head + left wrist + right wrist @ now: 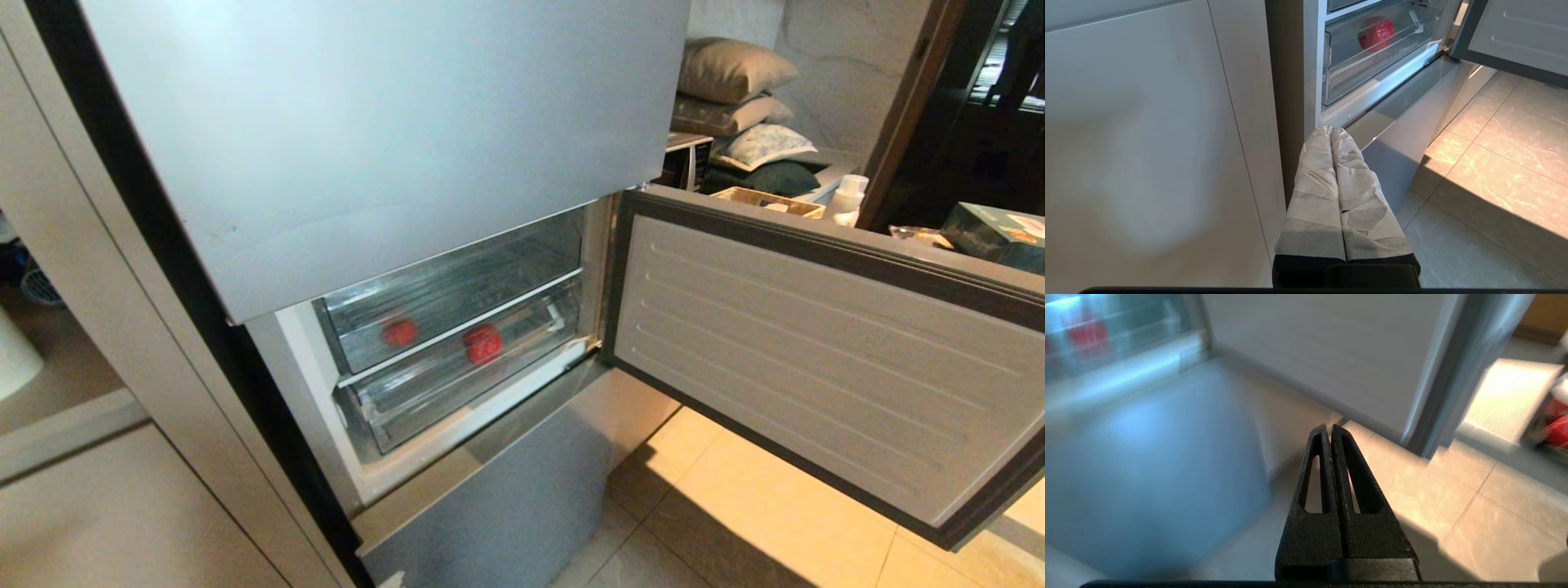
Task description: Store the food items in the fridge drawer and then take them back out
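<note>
A glossy red fruit (482, 343) lies inside the fridge drawer (457, 392), the lower clear bin, which is pushed in. The left wrist view shows that fruit (1376, 32) behind the drawer's transparent front (1372, 69). Another red shape (399, 331) shows in the clear compartment above; I cannot tell if it is a fruit or a reflection. Neither arm appears in the head view. My left gripper (1331, 130), its fingers wrapped in pale tape, is shut and empty, low beside the fridge's left edge. My right gripper (1328, 428), black, is shut and empty above the tiled floor, below the open door.
The compartment's door (816, 351) stands swung open to the right. A silver-blue panel (367, 122) closes the fridge above, another (506, 506) below. A pale cabinet (122, 490) flanks the left side. Tiled floor (735, 523) lies under the door. Blurred red items (1555, 424) sit far right.
</note>
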Available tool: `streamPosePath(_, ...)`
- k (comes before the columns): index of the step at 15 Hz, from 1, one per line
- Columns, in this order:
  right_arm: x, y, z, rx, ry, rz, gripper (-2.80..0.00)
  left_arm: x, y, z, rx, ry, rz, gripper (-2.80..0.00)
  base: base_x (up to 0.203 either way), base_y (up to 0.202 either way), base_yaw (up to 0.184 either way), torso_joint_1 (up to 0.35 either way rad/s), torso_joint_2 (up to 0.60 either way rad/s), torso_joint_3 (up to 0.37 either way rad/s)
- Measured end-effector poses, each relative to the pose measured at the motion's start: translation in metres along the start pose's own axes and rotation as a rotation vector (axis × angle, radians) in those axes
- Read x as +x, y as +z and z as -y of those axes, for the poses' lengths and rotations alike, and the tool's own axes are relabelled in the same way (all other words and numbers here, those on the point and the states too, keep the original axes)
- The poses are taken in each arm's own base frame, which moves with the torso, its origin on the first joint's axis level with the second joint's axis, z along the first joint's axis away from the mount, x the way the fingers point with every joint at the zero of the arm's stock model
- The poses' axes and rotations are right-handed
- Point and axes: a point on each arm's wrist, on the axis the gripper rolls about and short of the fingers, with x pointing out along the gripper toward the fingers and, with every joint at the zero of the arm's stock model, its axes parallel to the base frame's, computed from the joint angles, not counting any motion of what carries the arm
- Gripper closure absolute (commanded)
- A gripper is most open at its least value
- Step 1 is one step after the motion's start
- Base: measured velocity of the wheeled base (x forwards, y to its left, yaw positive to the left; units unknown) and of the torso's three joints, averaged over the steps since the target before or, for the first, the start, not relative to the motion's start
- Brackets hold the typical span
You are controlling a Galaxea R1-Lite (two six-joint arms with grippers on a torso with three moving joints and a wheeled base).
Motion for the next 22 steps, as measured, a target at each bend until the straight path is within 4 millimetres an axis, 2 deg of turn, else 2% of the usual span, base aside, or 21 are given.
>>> streamPosePath(3,-0.013,0.049,0.000,0.122,-0.091,0.065,0.00,0.000,0.000,0.000,0.000,0.000,0.000,0.00,0.000,0.000,0.000,0.000,0.00,0.000)
streamPosePath(5,-0.009,0.075,-0.002,0.242,-0.162,0.035,0.00,0.000,0.000,0.000,0.000,0.000,0.000,0.00,0.000,0.000,0.000,0.000,0.00,0.000)
streamPosePath(7,0.009,0.101,-0.006,0.342,-0.243,0.030,0.00,0.000,0.000,0.000,0.000,0.000,0.000,0.00,0.000,0.000,0.000,0.000,0.00,0.000)
streamPosePath(10,0.057,0.137,0.002,0.428,-0.413,0.087,0.00,0.000,0.000,0.000,0.000,0.000,0.000,0.00,0.000,0.000,0.000,0.000,0.00,0.000)
streamPosePath(13,0.101,0.167,0.040,0.432,-0.586,0.212,0.00,0.000,0.000,0.000,0.000,0.000,0.000,0.00,0.000,0.000,0.000,0.000,0.00,0.000)
streamPosePath(16,0.127,0.189,0.100,0.426,-0.669,0.282,0.00,0.000,0.000,0.000,0.000,0.000,-0.001,0.00,0.000,0.000,0.000,0.000,0.00,0.000)
streamPosePath(19,0.149,0.184,0.152,0.501,-0.654,0.250,0.00,0.000,0.000,0.000,0.000,0.000,0.000,0.00,0.000,0.000,0.000,0.000,0.00,0.000)
streamPosePath(22,0.170,0.170,0.190,0.652,-0.577,0.243,0.00,0.000,0.000,0.000,0.000,0.000,0.000,0.00,0.000,0.000,0.000,0.000,0.00,0.000)
